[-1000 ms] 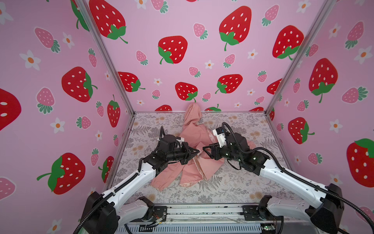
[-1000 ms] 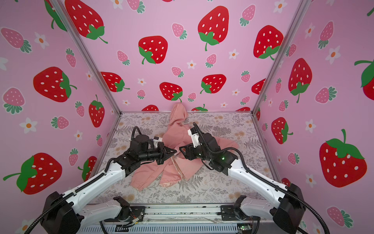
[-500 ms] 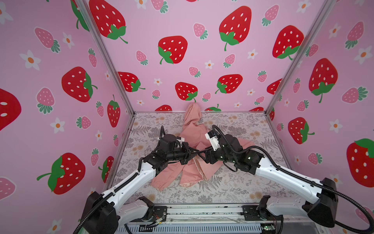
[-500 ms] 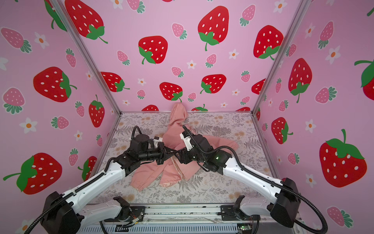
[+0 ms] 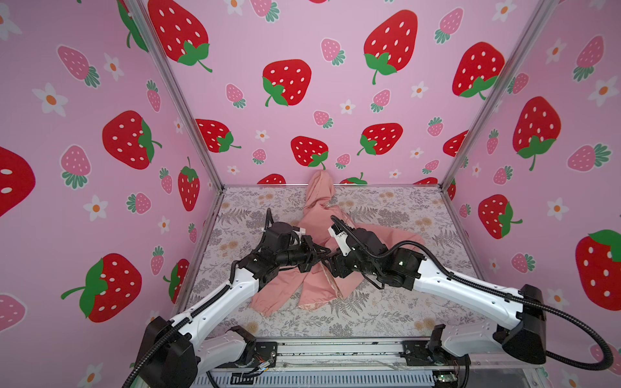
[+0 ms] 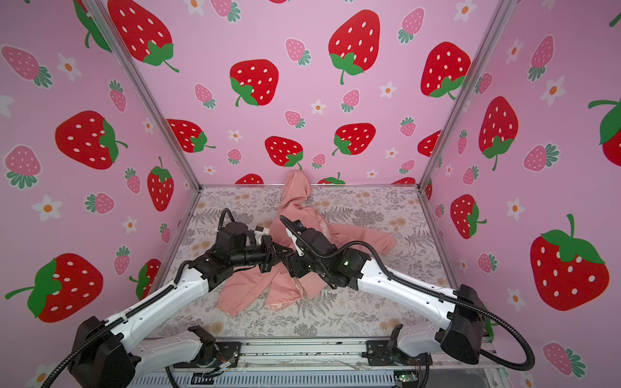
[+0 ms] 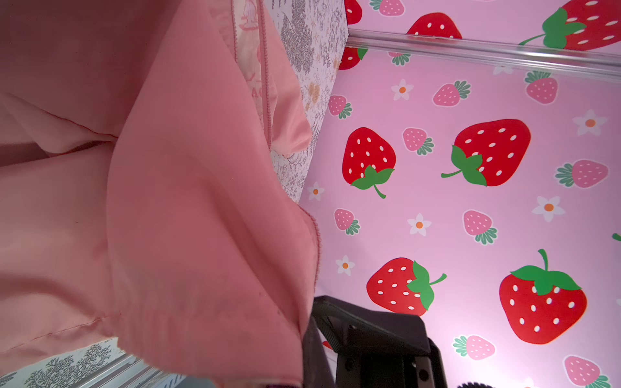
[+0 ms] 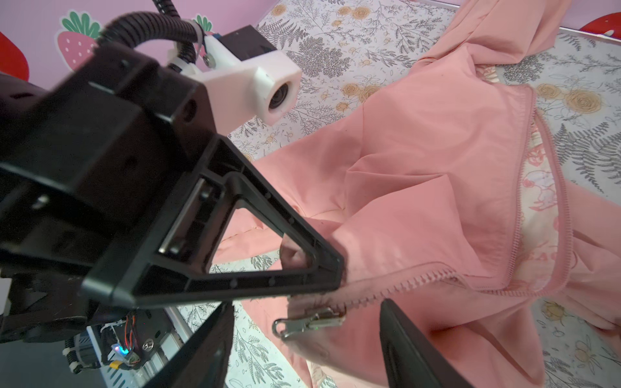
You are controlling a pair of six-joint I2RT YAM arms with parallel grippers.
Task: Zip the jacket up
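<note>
you have a floral-print table (image 5: 386, 312); the jacket (image 5: 312, 292) lies crumpled on it, its hood end touching the back wall (image 5: 302, 117).

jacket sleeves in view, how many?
2. Near sleeve lies front-left, cuff nearest the camera; far sleeve stretches out to the right. Neither is fully hidden.

Jkt (image 8: 420, 161) matt cloth, puller (image 8: 307, 322) metal.
</note>
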